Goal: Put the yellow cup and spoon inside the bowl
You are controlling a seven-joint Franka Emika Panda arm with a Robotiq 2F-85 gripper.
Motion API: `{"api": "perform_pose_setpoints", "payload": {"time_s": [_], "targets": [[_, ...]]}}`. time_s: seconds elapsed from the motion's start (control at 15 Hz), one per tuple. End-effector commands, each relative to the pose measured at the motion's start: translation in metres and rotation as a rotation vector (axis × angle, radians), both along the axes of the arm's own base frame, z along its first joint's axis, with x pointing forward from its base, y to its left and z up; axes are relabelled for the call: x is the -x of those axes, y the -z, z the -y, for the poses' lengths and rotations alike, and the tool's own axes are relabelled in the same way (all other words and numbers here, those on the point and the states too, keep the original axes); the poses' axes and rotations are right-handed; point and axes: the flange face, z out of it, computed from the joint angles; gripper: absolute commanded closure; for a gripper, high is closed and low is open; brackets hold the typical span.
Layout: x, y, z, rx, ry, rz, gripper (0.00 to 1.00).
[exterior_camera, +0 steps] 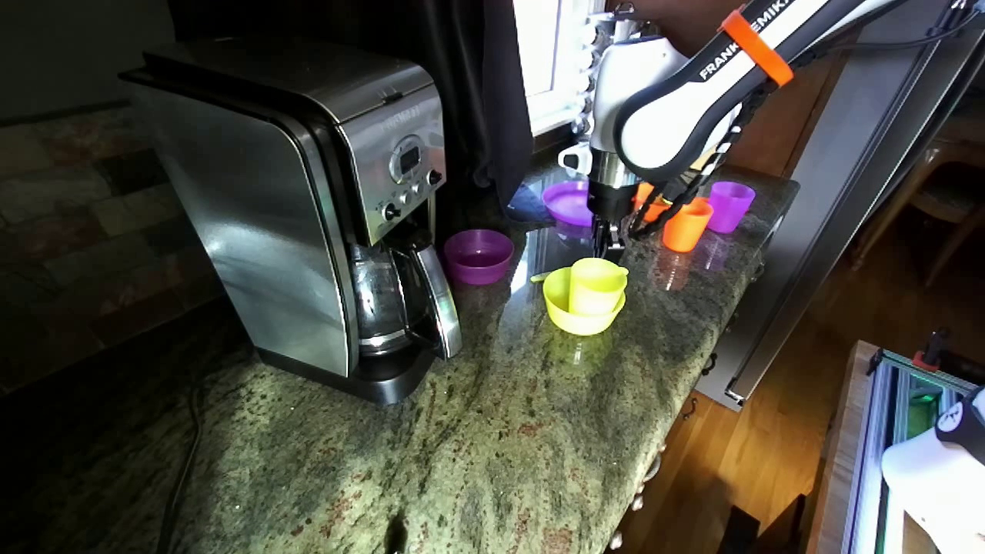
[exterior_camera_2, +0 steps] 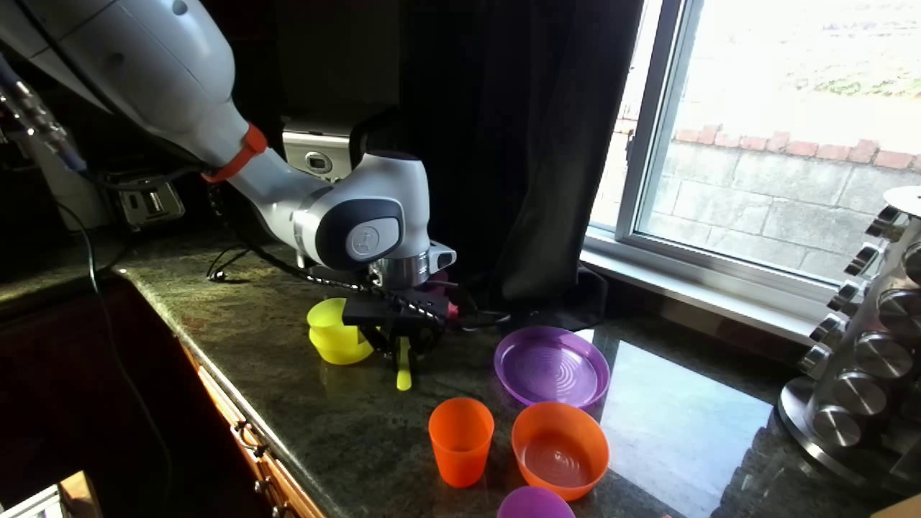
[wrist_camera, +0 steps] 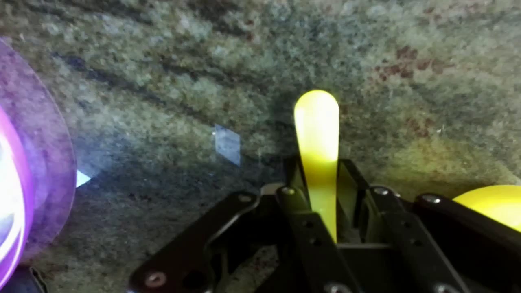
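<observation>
The pale yellow cup (exterior_camera: 599, 286) stands inside the lime-yellow bowl (exterior_camera: 573, 323) on the counter; the cup (exterior_camera_2: 327, 314) and bowl (exterior_camera_2: 342, 350) show together in both exterior views. A yellow spoon (wrist_camera: 318, 126) is between the fingers of my gripper (wrist_camera: 319, 165), which are closing on it; its far end is rounded. In an exterior view the spoon (exterior_camera_2: 404, 370) sticks out below the gripper (exterior_camera_2: 398, 345), beside the bowl. In an exterior view the gripper (exterior_camera: 608, 245) is just behind the cup. A yellow rim (wrist_camera: 494, 203) shows at the wrist view's right; cup or bowl, I cannot tell.
A coffee maker (exterior_camera: 308, 208) and a purple bowl (exterior_camera: 479, 265) stand along the wall side. A purple plate (exterior_camera_2: 550, 367), an orange cup (exterior_camera_2: 461, 442), an orange bowl (exterior_camera_2: 560, 453) and a purple cup (exterior_camera_2: 536, 503) stand on the counter. A spice rack (exterior_camera_2: 856, 345) is near the window.
</observation>
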Motion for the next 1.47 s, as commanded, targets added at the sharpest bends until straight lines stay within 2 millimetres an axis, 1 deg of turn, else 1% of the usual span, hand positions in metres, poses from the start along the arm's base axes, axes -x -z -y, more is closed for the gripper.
{"api": "perform_pose_setpoints", "payload": {"time_s": [0.0,0.07,0.13,0.33,0.53,0.6,0.73,0.93,1.2,1.4], "targets": [[0.005,-0.004,0.017,-0.008,-0.004,0.016,0.99],[0.005,-0.004,0.020,-0.007,0.001,0.016,0.98],[0.006,-0.005,0.024,-0.008,0.003,0.019,0.95],[0.009,-0.011,0.030,0.001,0.024,0.030,0.95],[0.016,-0.023,0.029,0.013,0.027,0.050,0.95],[0.017,-0.030,0.016,0.021,0.028,0.055,0.95],[0.020,-0.040,0.005,0.015,0.022,0.069,0.95],[0.026,-0.053,-0.016,0.015,0.023,0.081,0.95],[0.036,-0.062,-0.044,0.026,0.029,0.082,0.95],[0.040,-0.061,-0.059,0.017,0.021,0.066,0.95]]}}
